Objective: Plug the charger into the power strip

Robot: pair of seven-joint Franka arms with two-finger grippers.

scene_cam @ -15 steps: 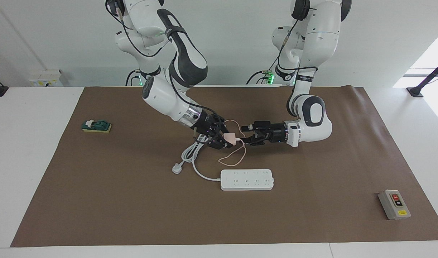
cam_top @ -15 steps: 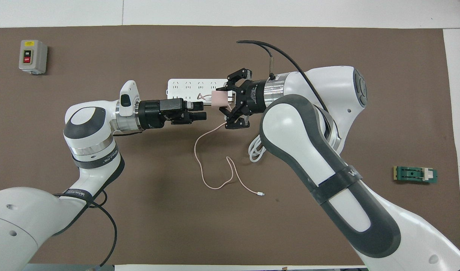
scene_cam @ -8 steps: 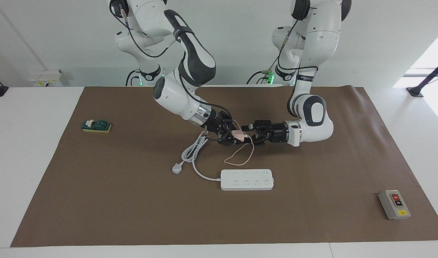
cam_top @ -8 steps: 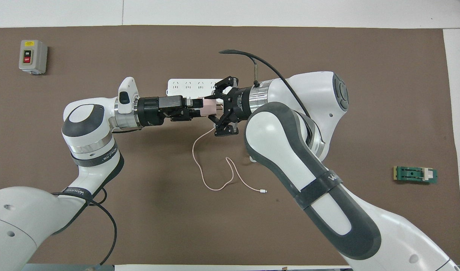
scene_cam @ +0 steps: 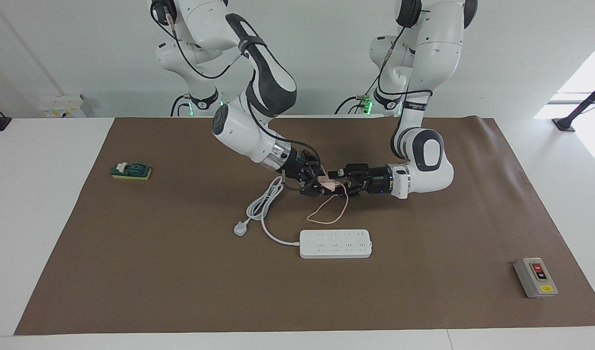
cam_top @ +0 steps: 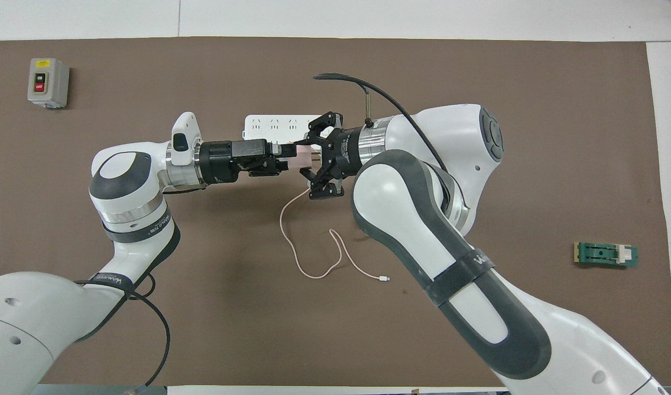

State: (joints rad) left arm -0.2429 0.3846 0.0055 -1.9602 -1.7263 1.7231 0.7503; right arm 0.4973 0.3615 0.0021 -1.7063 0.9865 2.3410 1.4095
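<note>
- Right gripper (scene_cam: 320,184) is clamped on the charger (scene_cam: 328,183), holding the little pink cube up in the air over the brown mat (scene_cam: 180,291), nowhere near plugged in yet.
- What's new: a second ago there was a clear gap between the two grippers. Now the right arm has swung the charger across and the left gripper (scene_cam: 342,185) is nose to nose with it, right at the cube.
- Honestly can't tell if the left one is open or closed on it at this point.
- My read is that this is a mid-air handover or regrasp, to get the charger's prongs facing a better way before going for a socket.
- Power strip (scene_cam: 335,243) lies flat on the mat with every outlet free, its white plug (scene_cam: 240,227) lying loose beside it.
- Charger's cable (cam_top: 308,263) droops down and loops on the mat, so it could snag during the swap.
- Writing: the grey switch box (scene_cam: 535,277) has red and black buttons plus a yellow sticker, but nothing on it is readable. Same for the lettering on the arm bands.
</note>
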